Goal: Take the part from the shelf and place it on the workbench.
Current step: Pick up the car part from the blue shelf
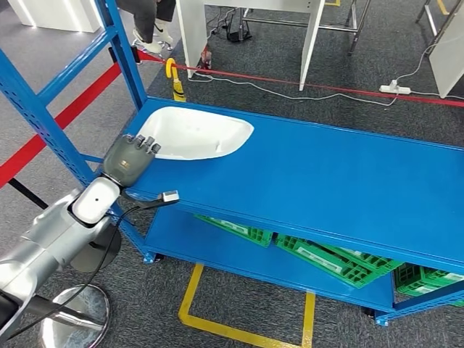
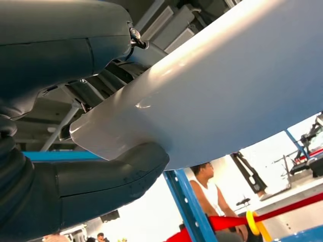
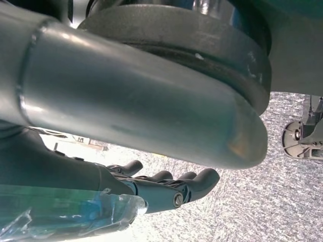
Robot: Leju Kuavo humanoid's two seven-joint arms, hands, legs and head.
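Observation:
The part [image 1: 197, 134] is a white, smooth, curved shell lying at the left end of the blue shelf's top deck [image 1: 328, 181]. My left hand [image 1: 128, 158] is at the part's near left edge, with its fingers over the rim. In the left wrist view the part [image 2: 228, 85] runs between the dark fingers [image 2: 64, 50] on one face and the thick thumb [image 2: 114, 176] on the other, so the hand grips it. My right hand [image 3: 163, 189] hangs over grey carpet with its fingers stretched out and nothing in them.
Green crates [image 1: 328, 261] lie on the lower deck. A blue upright post [image 1: 125, 51] stands just behind the part. Red barrier tape [image 1: 328, 87] and white table legs [image 1: 191, 36] are beyond the shelf. A person [image 2: 207, 186] stands past the post.

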